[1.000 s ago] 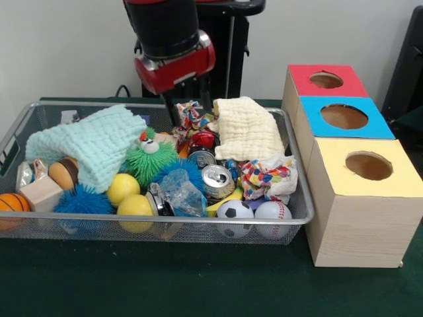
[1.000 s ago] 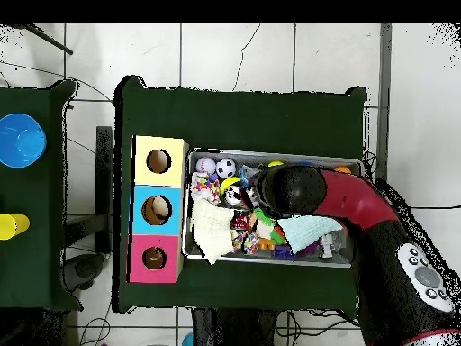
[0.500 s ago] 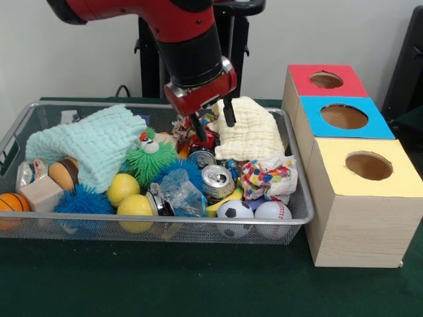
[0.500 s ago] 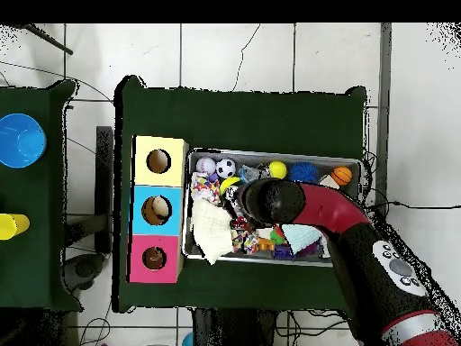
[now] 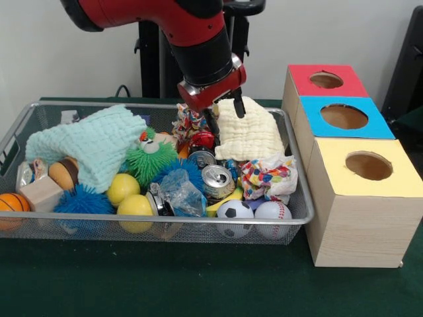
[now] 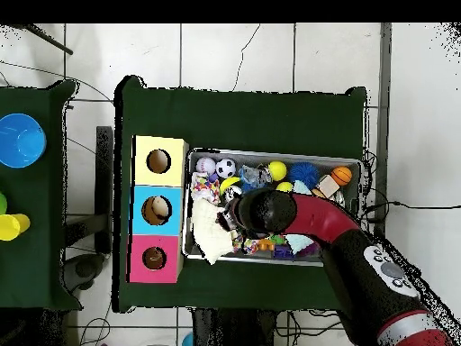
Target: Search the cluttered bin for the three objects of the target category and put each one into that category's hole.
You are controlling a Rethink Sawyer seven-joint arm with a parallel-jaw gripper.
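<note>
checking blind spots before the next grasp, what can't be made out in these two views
- Overhead view: the red and black arm covers the wire mesh bin's middle, hiding the gripper and the toys beneath.
- Front view: the gripper reaches behind the cream knitted cloth; any contact is unclear.
- Front view: the pale green knitted cloth hides whatever lies beneath.

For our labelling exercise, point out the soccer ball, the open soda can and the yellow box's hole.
soccer ball (image 5: 235,210), front view, on its white-and-black face.
open soda can (image 5: 216,178), front view, on its silver top.
yellow box's hole (image 5: 368,165), front view, inside the dark round opening.
</note>
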